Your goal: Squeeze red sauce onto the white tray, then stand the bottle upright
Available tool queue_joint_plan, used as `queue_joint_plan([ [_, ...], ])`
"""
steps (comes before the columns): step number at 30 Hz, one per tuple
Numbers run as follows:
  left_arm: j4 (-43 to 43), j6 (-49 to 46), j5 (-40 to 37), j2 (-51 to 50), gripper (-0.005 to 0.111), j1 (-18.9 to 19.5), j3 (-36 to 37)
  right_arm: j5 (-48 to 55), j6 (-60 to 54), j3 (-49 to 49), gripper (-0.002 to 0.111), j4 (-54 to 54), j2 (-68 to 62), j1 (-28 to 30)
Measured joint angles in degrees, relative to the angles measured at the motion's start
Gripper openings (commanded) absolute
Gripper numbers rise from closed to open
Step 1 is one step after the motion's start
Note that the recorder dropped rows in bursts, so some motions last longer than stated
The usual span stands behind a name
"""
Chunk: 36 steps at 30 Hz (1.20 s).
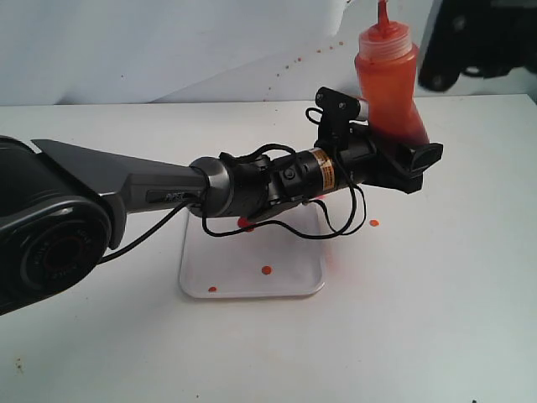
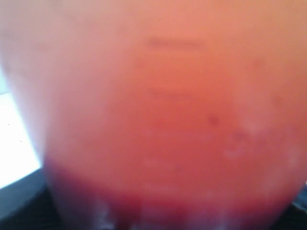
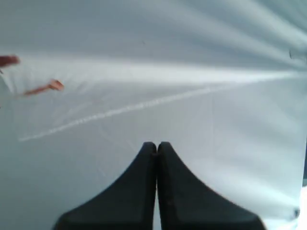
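Left arm: the dark left arm (image 1: 126, 189) reached in from the left edge and stretched across the middle of the worktop (image 1: 436, 302), above the tray.
White tray: the white tray (image 1: 289, 281) lay flat on the worktop under the forearm, its far part hidden by the arm and cables.
Red sauce: the red sauce (image 1: 267, 269) showed as a few small round drops on the tray, one near the middle, one by the near left corner and one up under the arm. One more drop sat on the bare worktop just right of the tray.
Left hand: the left hand (image 1: 409, 151) was pinching the bottle low on its body, a finger on either side.
Bottle: the bottle (image 1: 386, 80) was right of the tray and beyond it, nozzle up, leaning a little. Its base was hidden behind the hand, so I could not tell whether it touched the worktop. Close up it was an orange-red blur (image 2: 163, 120).
Right arm: the right arm (image 1: 474, 42) hung at the top right, apart from the bottle.
Right hand: the right hand (image 3: 157, 153) had its two dark fingers pressed together on nothing, facing the pale backdrop (image 3: 192, 72).
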State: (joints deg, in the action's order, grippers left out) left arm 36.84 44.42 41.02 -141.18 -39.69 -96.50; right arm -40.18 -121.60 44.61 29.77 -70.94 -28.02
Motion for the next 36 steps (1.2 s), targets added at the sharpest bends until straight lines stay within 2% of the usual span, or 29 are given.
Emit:
queue_joint_plan([
  [3,0.0,0.0,0.0,0.0,0.004,0.0,0.0,-2.2,7.1,3.0,0.0,11.8,0.5,2.0],
  [7,1.0,0.0,0.0,0.0,0.004,0.0,0.0,2.3,23.8,5.8,0.0,24.5,1.7,9.7],
  [11,1.8,0.0,0.1,0.0,0.004,0.0,0.0,14.5,36.5,5.8,0.0,27.4,0.3,18.8],
  [15,2.1,0.0,0.1,0.0,0.004,0.0,0.0,22.7,46.4,5.8,0.0,27.2,-2.5,24.8],
  [20,2.1,0.0,0.2,0.0,0.004,0.0,0.0,33.3,49.8,5.8,0.0,27.0,-5.3,28.1],
  [30,5.2,0.0,0.2,0.0,0.004,-0.1,0.0,57.5,49.9,9.0,0.0,27.4,-6.8,28.6],
  [34,5.2,0.0,0.2,0.0,0.004,-0.1,0.0,69.1,47.4,11.3,0.0,30.9,-6.8,28.6],
  [36,5.2,0.0,0.2,0.0,0.004,-0.1,0.0,71.6,46.8,12.0,0.0,33.4,-6.8,28.6],
])
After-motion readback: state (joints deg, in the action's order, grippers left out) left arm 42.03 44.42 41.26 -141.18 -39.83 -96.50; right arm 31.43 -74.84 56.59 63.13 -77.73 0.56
